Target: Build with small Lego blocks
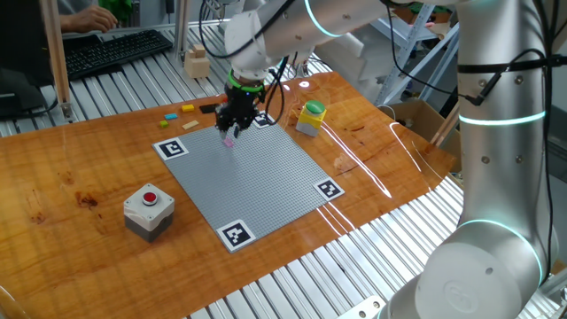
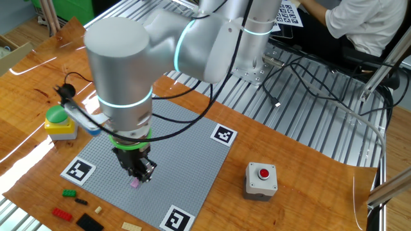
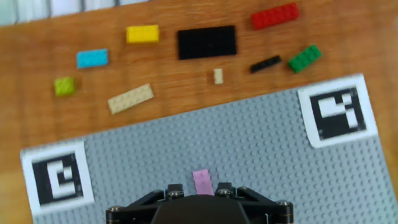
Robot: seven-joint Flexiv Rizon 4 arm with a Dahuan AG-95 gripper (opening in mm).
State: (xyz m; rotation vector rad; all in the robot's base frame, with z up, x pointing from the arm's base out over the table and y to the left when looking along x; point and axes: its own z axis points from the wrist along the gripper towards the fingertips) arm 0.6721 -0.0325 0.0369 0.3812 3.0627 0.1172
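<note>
The pink brick (image 3: 201, 181) is sitting on the grey baseplate (image 3: 261, 143), near its far edge, right under the pincer (image 3: 200, 194). The jaws are not gripping it but standing free. It looks light, stiff and slick, best pinched across its narrow sides. Spare bricks (image 3: 205, 42) are lying beyond on the bench (image 3: 37, 43).

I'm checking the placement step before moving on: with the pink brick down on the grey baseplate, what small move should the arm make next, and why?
Probably lift straight up. The pink brick lies flat on the grey baseplate, and the gripper hangs just over it with its fingers apart, not clamping. The other loose bricks, like the black plate, lie on the wood beyond the baseplate's edge.
</note>
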